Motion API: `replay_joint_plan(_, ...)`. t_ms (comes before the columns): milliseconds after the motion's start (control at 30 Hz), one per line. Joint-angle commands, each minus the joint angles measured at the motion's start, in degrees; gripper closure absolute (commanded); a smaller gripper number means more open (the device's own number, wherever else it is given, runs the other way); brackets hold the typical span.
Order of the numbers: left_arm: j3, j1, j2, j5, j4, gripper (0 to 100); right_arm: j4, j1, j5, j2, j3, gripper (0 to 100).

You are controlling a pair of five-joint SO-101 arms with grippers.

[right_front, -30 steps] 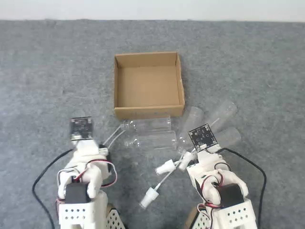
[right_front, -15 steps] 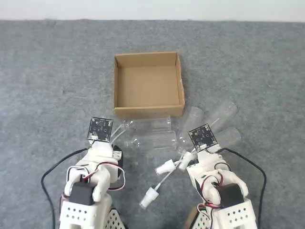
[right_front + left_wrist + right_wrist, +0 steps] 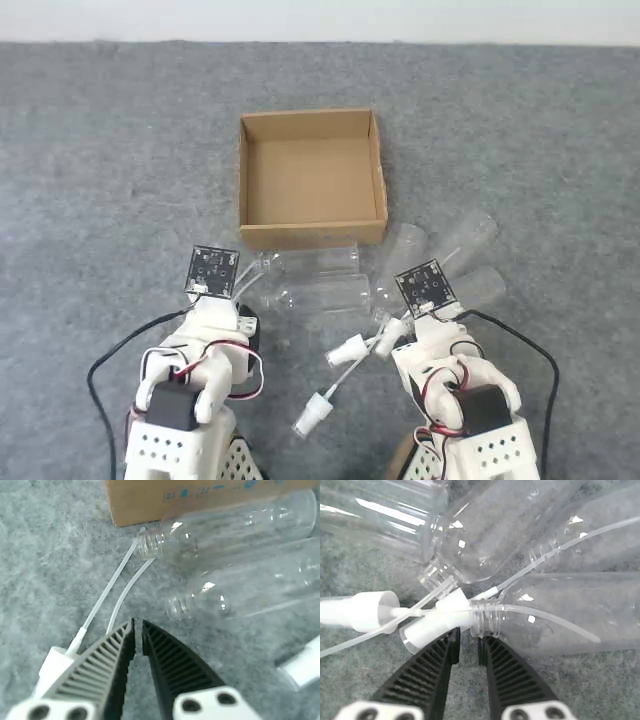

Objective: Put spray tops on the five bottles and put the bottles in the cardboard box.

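1. Two robot arms sit at the bottom of the high view on a grey desk [image 3: 100, 150]. The cardboard box [image 3: 312, 235] stands open at upper centre with nothing inside.
2. Over the last second the left arm swings from the lower left toward the centre and then stops. The right arm keeps still throughout.
3. The left hand [image 3: 138, 626] now points at the necks of two clear bottles lying just below the box: the upper bottle [image 3: 310, 262] and the lower bottle [image 3: 320, 293]. Its jaws are narrow, almost together, and hold nothing. A white spray top [image 3: 55, 661] lies just beside it.
4. The right hand [image 3: 469, 636] also has narrow jaws and grips nothing. Its tips sit just beside the neck of a third bottle [image 3: 555, 620].
5. Three loose spray tops [image 3: 350, 350] lie between the arms, at lower centre.
6. All the bottles lie on the desk and none is boxed, so the task looks to be barely begun. The left arm's swing seems to line it up for a first pick.
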Motion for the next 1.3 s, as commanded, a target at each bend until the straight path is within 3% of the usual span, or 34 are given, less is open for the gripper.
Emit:
replay_joint_plan(0,-0.7,0.2,-0.9,-0.4,0.3,98,0.2,0.4,0.7,-0.7,1.2,97.5)
replay_joint_plan(200,-0.7,-1.4,-0.9,-0.4,-4.2,98,-0.4,2.8,0.8,-0.7,-1.3,97.4)
replay_joint_plan(500,-0.7,-17.8,-0.9,-0.4,-9.6,98,-5.8,14.1,0.5,-0.7,-15.3,97.5)
replay_joint_plan(767,-0.7,-18.5,-0.9,-16.0,-9.8,98,-6.0,14.1,0.7,-0.7,-25.6,97.4)
replay_joint_plan(867,-0.7,-18.5,-0.8,-16.6,-9.8,98,-6.1,13.9,2.3,-0.7,-28.7,97.2)
replay_joint_plan(1033,-0.7,-18.5,-0.8,-15.9,-10.0,98,-5.9,10.4,14.9,-0.7,-32.3,97.2)
replay_joint_plan(1100,-0.7,-18.5,-0.8,-18.9,-10.1,97,-5.6,10.1,17.8,0.0,-34.6,97.2)
replay_joint_plan(1267,-0.7,-18.5,-0.8,-23.8,-9.9,97,-5.5,10.2,18.5,0.1,-39.5,97.2)
